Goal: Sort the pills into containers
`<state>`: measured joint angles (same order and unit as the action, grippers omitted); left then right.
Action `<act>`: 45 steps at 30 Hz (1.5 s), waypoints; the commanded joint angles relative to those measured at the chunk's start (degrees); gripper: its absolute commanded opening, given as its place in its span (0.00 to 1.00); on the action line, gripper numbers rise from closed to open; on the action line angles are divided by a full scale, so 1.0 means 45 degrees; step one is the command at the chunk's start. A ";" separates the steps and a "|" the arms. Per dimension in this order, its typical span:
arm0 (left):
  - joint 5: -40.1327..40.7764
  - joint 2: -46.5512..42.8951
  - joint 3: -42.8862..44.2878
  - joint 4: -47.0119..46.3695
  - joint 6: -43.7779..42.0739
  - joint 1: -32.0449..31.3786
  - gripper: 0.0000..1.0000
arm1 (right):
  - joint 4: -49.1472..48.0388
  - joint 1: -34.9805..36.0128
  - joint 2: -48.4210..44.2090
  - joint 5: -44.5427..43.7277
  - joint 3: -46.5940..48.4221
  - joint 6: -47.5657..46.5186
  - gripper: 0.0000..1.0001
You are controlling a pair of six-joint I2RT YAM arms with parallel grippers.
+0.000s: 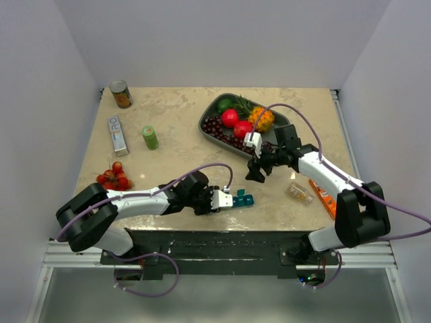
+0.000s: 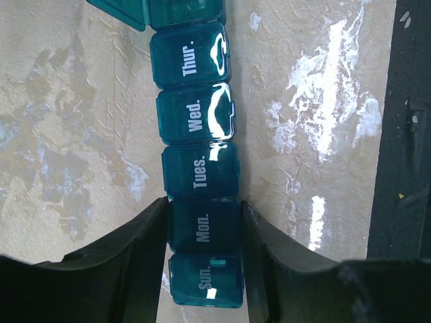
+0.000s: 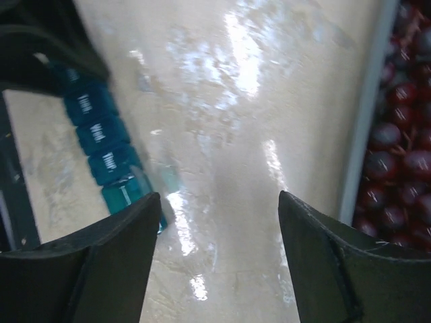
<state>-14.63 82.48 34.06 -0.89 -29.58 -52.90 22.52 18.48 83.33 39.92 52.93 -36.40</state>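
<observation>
The containers [image 2: 199, 121] are a teal strip of day-labelled compartments lying near the table's front edge [image 1: 242, 200]. My left gripper [image 2: 204, 229] is shut on the strip, one finger on each side of the "Mon." compartment. A lid at the strip's far end [image 2: 121, 10] stands open. The pills [image 1: 298, 192] lie in a small clear bottle on its side, right of the strip. My right gripper [image 3: 219, 198] hovers open above bare table with nothing between its fingers, between the strip [image 3: 101, 141] and the tray; from above it [image 1: 255, 175] sits left of the bottle.
A grey fruit tray [image 1: 210, 108] with dark cherries [image 3: 404, 155] stands at the back right. A flat orange box [image 1: 322, 197] lies by the right arm. A green bottle [image 1: 149, 137], a silver box [image 1: 117, 134], a can [image 1: 121, 94] and red fruit [image 1: 114, 177] occupy the left.
</observation>
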 commanded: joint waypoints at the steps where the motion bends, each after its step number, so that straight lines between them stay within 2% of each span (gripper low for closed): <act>1: -0.0108 0.0090 0.0458 -0.0057 -0.0067 -0.0021 0.00 | 0.2765 0.0190 0.0112 0.2340 0.0426 -0.3586 0.75; 3: -0.0127 0.0070 0.0458 -0.0057 -0.0047 -0.0021 0.00 | 0.3177 0.0423 0.0349 0.2145 0.0504 -0.4096 0.76; 8: -0.0146 0.0070 0.0458 -0.0057 -0.0027 -0.0021 0.00 | 0.2730 0.1243 0.0758 0.0895 0.0367 -0.3864 0.76; 14: -0.0186 0.0090 0.0458 -0.0096 -0.0028 -0.0021 0.00 | 0.1033 0.1654 0.1072 -0.0722 0.0231 -0.2089 0.73; 21: -0.0127 0.0090 0.0458 -0.0135 -0.0067 -0.0021 0.00 | -0.0726 0.1772 0.1307 -0.2093 0.0134 -0.0038 0.57; 25: -0.0088 0.0187 0.0496 -0.0194 -0.0047 -0.0021 0.00 | -0.0923 0.1986 0.1520 -0.2483 0.0055 0.0140 0.54; 30: 0.0088 0.0305 0.0672 -0.0194 -0.0008 -0.0021 0.00 | -0.0358 0.2163 0.1815 -0.2446 0.0386 -0.0152 0.54; 37: 0.0341 0.0422 0.0809 -0.0077 0.0109 -0.0021 0.00 | -0.0181 0.1775 0.1385 -0.2446 0.0523 -0.0017 0.60; 40: 0.0478 0.0402 0.0829 -0.0077 0.0129 -0.0021 0.00 | -0.0084 0.0878 0.0781 -0.1803 0.0563 0.0180 0.63; 45: 0.0576 0.0675 0.1004 0.0021 0.0109 -0.0001 0.00 | 0.0949 0.0346 -0.0313 -0.0244 0.0348 -0.1107 0.70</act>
<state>-12.75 84.36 36.05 -0.23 -29.54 -52.90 23.27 20.99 86.67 31.53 53.36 -37.39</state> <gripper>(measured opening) 0.475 0.686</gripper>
